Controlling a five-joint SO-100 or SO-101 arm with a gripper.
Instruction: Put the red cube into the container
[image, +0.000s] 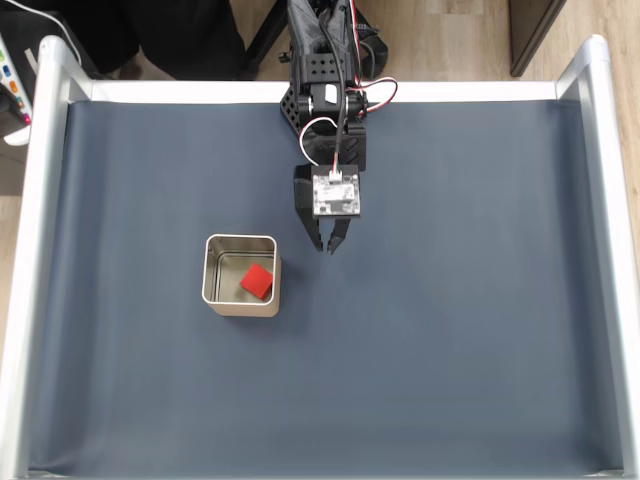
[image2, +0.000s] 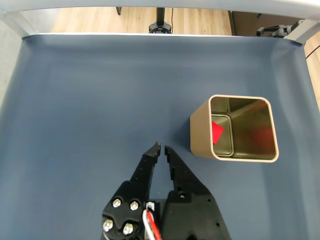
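While red cube sits inside container, resting on tin floor toward its right side in fixed view, gripper hangs apart from tin, up and to right of it over dark blue mat. Jaws nearly together, thin gap at tips, nothing between them. Wrist view: container right of fingertips, cube against its left inner wall. Silver frame borders mat.
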